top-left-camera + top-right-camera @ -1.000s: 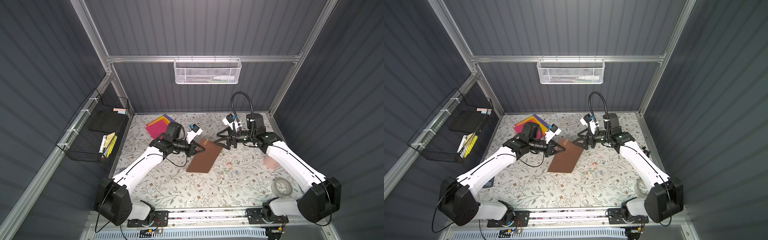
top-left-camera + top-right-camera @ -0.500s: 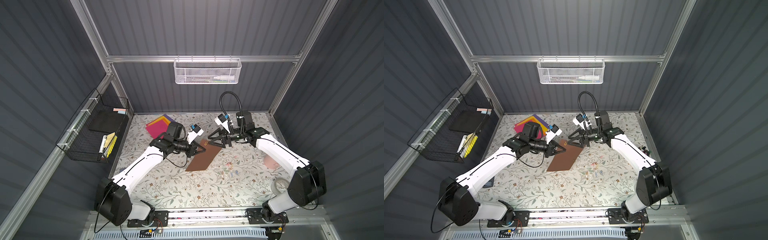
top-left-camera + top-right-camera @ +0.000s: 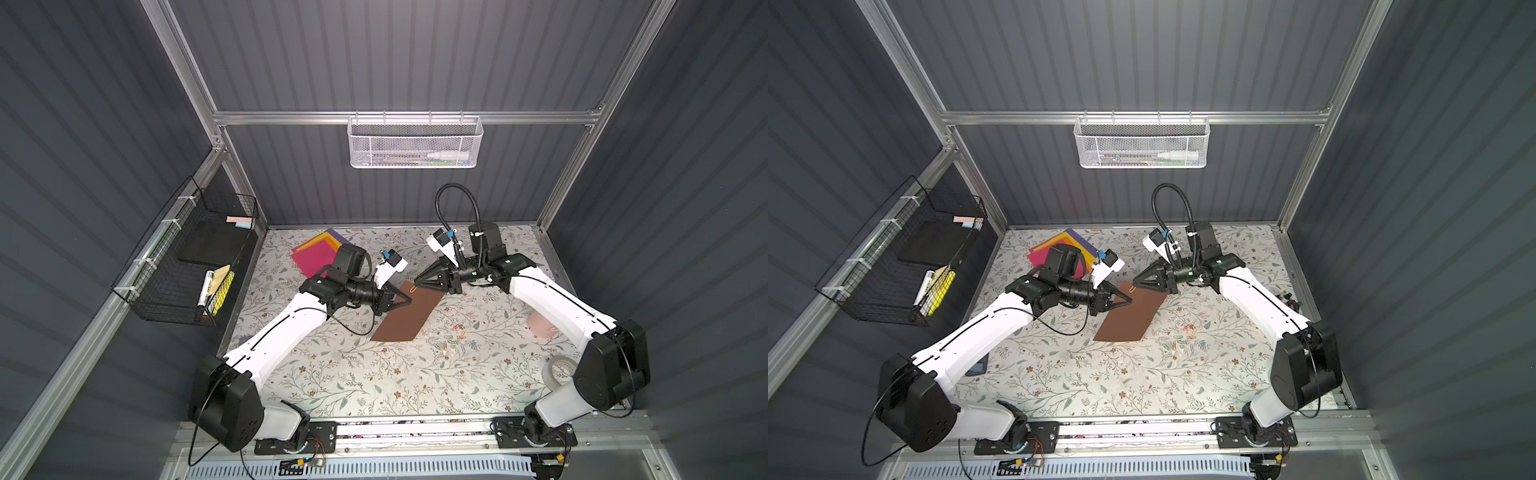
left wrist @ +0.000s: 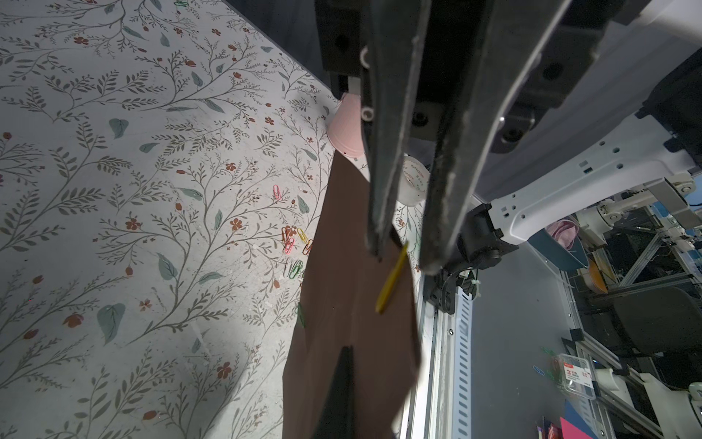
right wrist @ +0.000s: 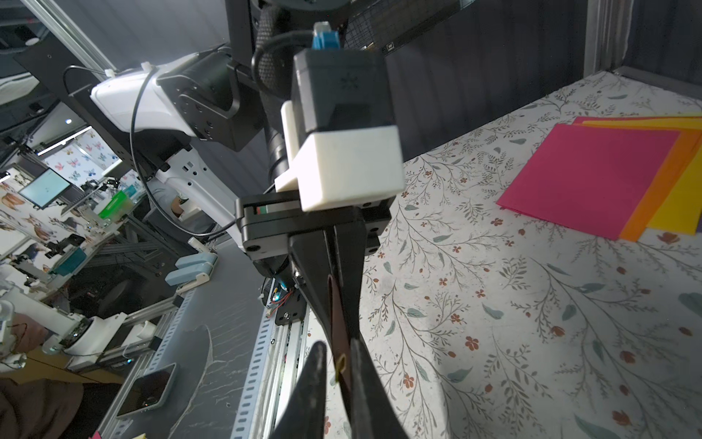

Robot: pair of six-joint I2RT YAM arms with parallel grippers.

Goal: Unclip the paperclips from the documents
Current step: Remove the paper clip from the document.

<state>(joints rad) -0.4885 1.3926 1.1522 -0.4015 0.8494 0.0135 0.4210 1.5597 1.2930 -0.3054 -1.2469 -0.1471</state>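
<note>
Now the right gripper (image 3: 417,284) is closing on the yellow wire paperclip (image 4: 391,281); the left gripper (image 3: 409,302) clamps the brown paper sheet (image 3: 405,320). Pulling likely comes next.

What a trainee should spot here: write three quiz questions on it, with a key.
1. True or false: the brown sheet lies flat, untouched.
2. Which fingers flank the yellow paperclip? A left; B right; C neither.
3. Fill in: the top sheet of the far stack is ____.
Key: 1 false: the left fingers pinch its raised edge. 2 B, the right fingers. 3 pink.
</note>
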